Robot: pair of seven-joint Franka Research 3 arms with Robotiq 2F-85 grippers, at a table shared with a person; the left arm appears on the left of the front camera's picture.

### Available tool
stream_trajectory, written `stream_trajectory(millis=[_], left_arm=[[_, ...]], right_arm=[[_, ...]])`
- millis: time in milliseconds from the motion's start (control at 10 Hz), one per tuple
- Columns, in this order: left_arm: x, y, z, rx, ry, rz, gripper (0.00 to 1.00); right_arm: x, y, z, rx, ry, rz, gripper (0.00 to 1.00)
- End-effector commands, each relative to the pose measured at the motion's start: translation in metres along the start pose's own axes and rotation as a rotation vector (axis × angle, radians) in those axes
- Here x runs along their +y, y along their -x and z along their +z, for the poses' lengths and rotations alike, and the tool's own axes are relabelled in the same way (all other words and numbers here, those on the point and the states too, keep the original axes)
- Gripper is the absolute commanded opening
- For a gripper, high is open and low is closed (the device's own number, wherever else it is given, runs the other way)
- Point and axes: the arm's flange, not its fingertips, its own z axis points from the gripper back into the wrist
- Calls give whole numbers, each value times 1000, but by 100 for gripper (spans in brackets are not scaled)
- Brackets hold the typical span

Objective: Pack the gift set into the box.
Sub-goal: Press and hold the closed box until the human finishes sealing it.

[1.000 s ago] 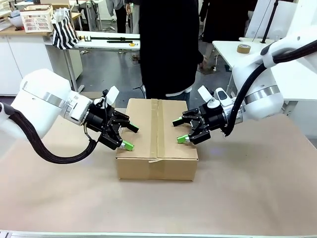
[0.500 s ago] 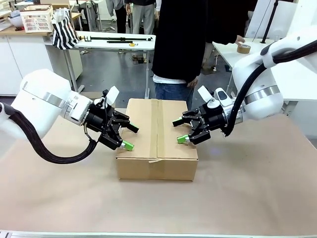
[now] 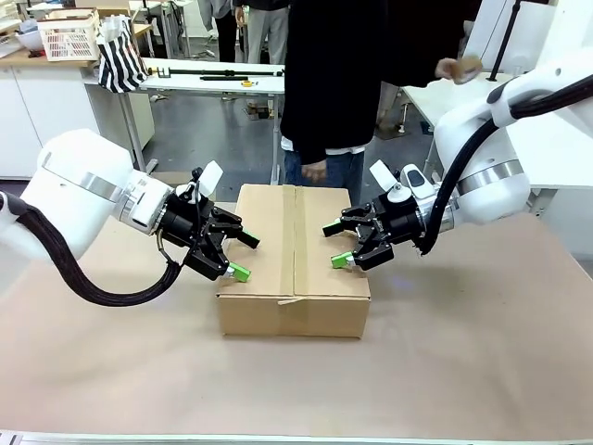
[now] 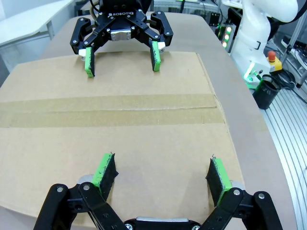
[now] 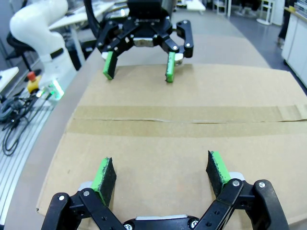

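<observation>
While the two arms have stayed just where they were a second ago, the person behind the worktop [image 3: 482, 371] has been moving. A second ago the person stood close behind the box [image 3: 295, 258]. Then a hand reached to a roll of tape on the white side table [image 3: 422, 93]. Now that hand [image 3: 457, 68] is lifted up with something small in it, most likely the tape roll, though it is blurred.

The box sits in the middle of the worktop and has not moved. Its top flaps are down and a strip of tan tape [image 3: 296, 243] runs along the middle seam. The gift set cannot be seen, so it may be inside already, but I cannot tell.

The left gripper [image 3: 237, 255] hangs wide open at the left top edge of the box and holds nothing. The right gripper [image 3: 334, 244] is wide open too, at the right top edge, and also holds nothing. Both seem to hover just over the cardboard.

My guess is that the packing is nearly done and the person is getting tape for the box.
</observation>
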Motion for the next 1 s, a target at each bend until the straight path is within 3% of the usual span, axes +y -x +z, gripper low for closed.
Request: stream_trajectory(millis=[0,900], left_arm=[[-1,2,-1,2,1,10,100],[-1,2,-1,2,1,10,100]], right_arm=[[0,1,-1,3,0,0,100],[0,1,-1,3,0,0,100]])
